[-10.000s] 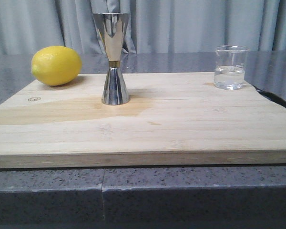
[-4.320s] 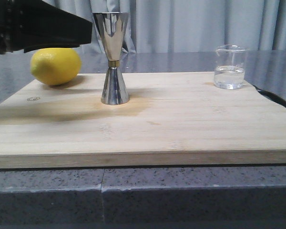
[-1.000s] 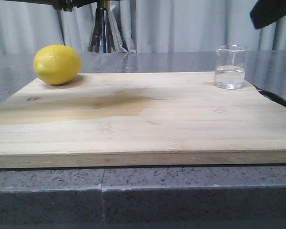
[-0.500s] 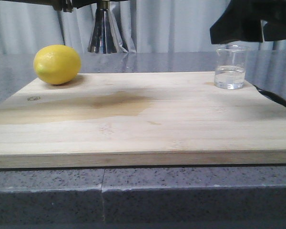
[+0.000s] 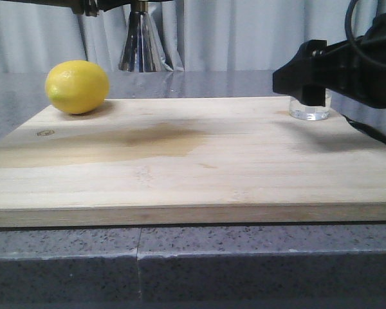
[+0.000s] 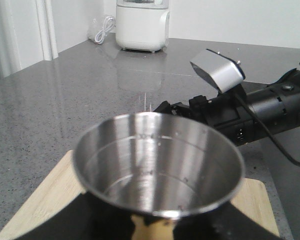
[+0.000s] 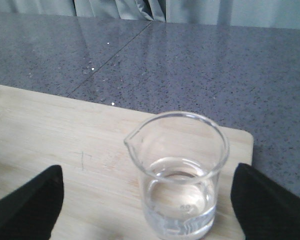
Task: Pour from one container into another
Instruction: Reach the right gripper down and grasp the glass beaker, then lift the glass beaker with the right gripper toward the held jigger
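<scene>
Right wrist view shows the beaker (image 7: pixel 177 172) standing upright on the far right corner of the cutting board (image 5: pixel 199 161), part-filled with clear liquid, between the two dark fingers (image 7: pixel 27 202) of the right hand (image 7: pixel 145 210), which are spread wide and not touching the glass. The left hand (image 6: pixel 152 230) is clamped on the jigger (image 6: pixel 157 165) around its waist and holds it upright in the air, well above the board's far edge near the lemon (image 5: pixel 77 87). The main risk, as I judge it, is in the closing: if one finger meets the glass first, the light beaker could skid or tip toward the nearby board corner and spill onto the counter (image 5: pixel 193 257). A grip too high on the lipped rim (smooth glass) might slip once tilted. The jigger's mouth is narrow, so a hasty pour could miss it.
</scene>
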`<state>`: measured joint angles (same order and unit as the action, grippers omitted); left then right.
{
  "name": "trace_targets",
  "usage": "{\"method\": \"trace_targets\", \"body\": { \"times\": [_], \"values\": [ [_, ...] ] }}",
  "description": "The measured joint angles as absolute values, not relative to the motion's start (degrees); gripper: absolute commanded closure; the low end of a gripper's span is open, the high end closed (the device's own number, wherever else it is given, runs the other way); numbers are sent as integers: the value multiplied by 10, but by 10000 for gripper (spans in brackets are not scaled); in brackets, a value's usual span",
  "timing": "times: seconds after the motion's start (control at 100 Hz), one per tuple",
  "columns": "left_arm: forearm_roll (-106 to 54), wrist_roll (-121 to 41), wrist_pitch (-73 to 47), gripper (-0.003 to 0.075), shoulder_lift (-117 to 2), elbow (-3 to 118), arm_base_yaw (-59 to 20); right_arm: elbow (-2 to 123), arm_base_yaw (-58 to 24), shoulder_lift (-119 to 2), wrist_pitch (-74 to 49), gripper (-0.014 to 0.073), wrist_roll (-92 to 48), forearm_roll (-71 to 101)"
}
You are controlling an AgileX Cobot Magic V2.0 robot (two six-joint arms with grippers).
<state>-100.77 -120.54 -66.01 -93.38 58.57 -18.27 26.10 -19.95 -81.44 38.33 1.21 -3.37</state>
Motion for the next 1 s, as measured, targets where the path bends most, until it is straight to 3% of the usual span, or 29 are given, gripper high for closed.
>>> {"method": "trace_targets", "body": {
  "times": [0.54, 0.8, 1.0],
  "values": [
    [-1008, -1205, -660, 481, -934, 586, -183, 261, -189, -909, 507, 4, 12, -23],
    [-1008, -1205, -659, 481, -934, 586, -183, 261, -189, -910, 512, 256, 12, -22],
    [-1008, -1205, -659, 481, -934, 586, -183, 261, -189, -910, 512, 285, 12, -21]
  ]
}}
